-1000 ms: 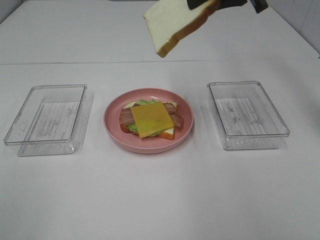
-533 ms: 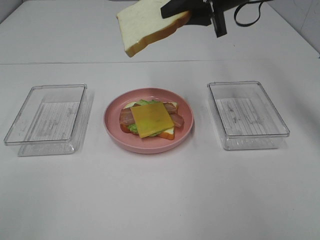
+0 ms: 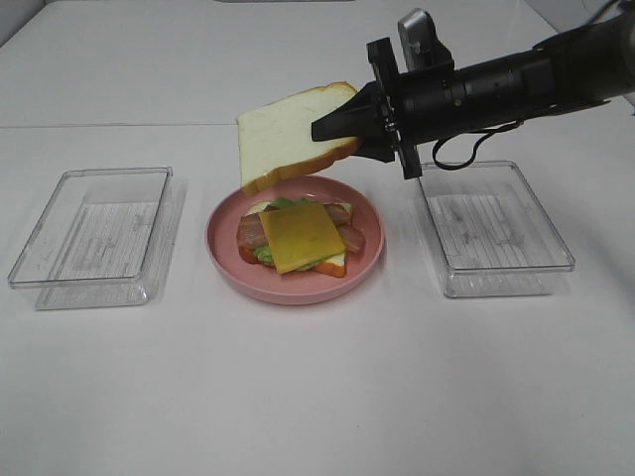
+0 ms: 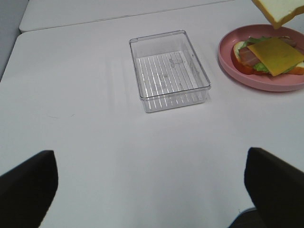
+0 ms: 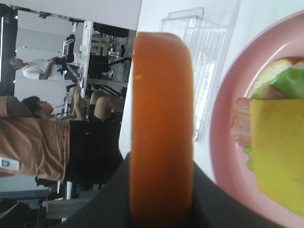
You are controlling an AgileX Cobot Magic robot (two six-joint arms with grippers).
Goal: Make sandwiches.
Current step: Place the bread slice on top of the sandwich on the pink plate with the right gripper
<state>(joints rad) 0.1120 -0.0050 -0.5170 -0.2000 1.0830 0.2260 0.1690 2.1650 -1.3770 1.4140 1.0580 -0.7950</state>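
A pink plate [image 3: 223, 260] in the middle of the table holds an open stack [image 3: 298, 236]: a bread slice, green lettuce, bacon strips and a yellow cheese slice on top. My right gripper [image 3: 337, 127] is shut on a second white bread slice [image 3: 283, 142] with an orange-brown crust. It holds the slice tilted above the plate's far edge. The right wrist view shows the crust edge [image 5: 161, 128] between the jaws, with the plate [image 5: 223, 137] and cheese [image 5: 278, 152] beyond. My left gripper's fingers [image 4: 26, 187] are spread wide and empty over the near table.
An empty clear plastic box [image 3: 94, 236] stands left of the plate and another [image 3: 491, 228] right of it, under my right arm. The left box also shows in the left wrist view [image 4: 168, 70]. The table's far edge lies behind the plate.
My right gripper has come down and to the left with the bread slice, from high at the top of the view to just above the plate's far edge.
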